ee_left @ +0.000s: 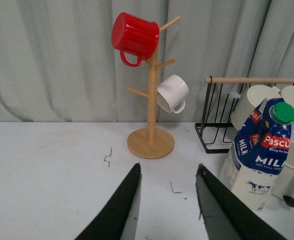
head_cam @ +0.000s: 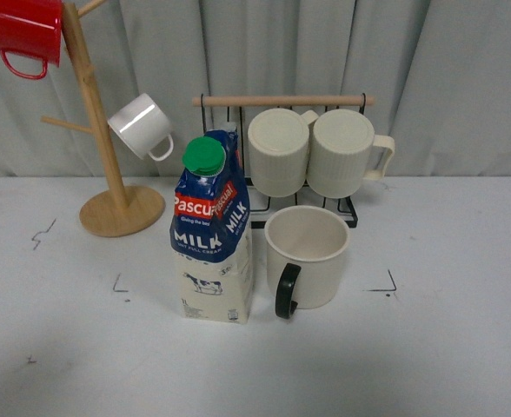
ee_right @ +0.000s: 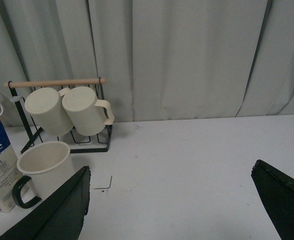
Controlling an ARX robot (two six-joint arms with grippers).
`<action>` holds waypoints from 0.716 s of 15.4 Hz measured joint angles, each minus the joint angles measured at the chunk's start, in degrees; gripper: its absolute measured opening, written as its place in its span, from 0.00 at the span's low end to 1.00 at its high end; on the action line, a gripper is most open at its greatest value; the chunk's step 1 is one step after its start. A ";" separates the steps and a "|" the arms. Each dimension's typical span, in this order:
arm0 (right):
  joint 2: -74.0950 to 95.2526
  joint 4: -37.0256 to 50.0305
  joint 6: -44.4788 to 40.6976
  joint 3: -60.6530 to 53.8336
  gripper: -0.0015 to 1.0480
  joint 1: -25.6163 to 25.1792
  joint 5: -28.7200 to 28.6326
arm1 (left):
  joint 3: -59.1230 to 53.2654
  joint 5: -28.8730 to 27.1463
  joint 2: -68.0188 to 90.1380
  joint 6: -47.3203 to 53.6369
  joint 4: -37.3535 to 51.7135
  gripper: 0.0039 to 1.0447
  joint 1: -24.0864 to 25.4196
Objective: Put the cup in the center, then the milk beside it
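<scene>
You are seeing no arm in the front view; only the wrist views are showing the end effectors, and each only as two dark finger blades cut off by the frame edge.

Left end effector (ee_left: 168,200): the fingers (ee_left: 121,210) are standing apart with bare bench (ee_left: 52,170) showing between them, gripping nothing and touching nothing. Right end effector (ee_right: 169,200): the blades are spread very wide, one near each side of the frame, with nothing between them but bench.

The milk (head_cam: 212,234) is standing upright on the bench, green cap on top. The cup (head_cam: 307,257) is sitting just beside it, upright, mouth open to the top, black handle turned toward the camera and toward the carton. A narrow gap is showing between the two in the front view. In the left wrist view the carton is covering the left edge of the cup and the frame edge is cutting it off. In the right wrist view the carton is cropped at the frame edge.

Behind them, two ribbed cream mugs (head_cam: 312,152) are lying on their sides in a black wire rack (head_cam: 282,101) with a wooden bar, hiding most of the rack. A wooden mug tree (head_cam: 108,187) is holding a red mug (head_cam: 23,30), partly cut off in the front view, and a small white mug (head_cam: 141,126). Small black marks on the bench are too faint to read.
</scene>
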 joint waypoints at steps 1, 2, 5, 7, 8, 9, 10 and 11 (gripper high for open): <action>0.00 0.00 0.00 0.00 0.94 0.00 -0.02 | 0.00 0.00 0.00 -0.02 0.00 0.44 0.00; 0.00 0.00 0.00 0.00 0.94 0.00 -0.02 | 0.00 -0.02 0.00 -0.02 0.00 0.56 0.00; 0.00 0.00 0.00 0.00 0.94 0.00 0.00 | 0.00 0.00 0.00 -0.02 0.00 0.91 0.00; 0.00 0.00 0.00 0.00 0.94 0.00 0.00 | 0.00 0.00 0.00 0.02 0.00 0.93 0.00; 0.00 0.00 0.00 0.00 0.94 0.00 0.00 | 0.00 0.00 0.00 0.02 0.00 0.94 0.00; 0.00 0.00 0.00 0.00 0.94 0.00 0.00 | 0.00 0.00 0.00 0.02 0.00 0.94 0.00; 0.00 0.00 0.00 0.00 0.94 0.00 0.00 | 0.00 0.00 0.00 0.02 0.00 0.94 0.00; 0.00 0.00 0.00 0.00 0.94 0.00 0.00 | 0.00 0.00 0.00 0.02 0.00 0.94 0.00</action>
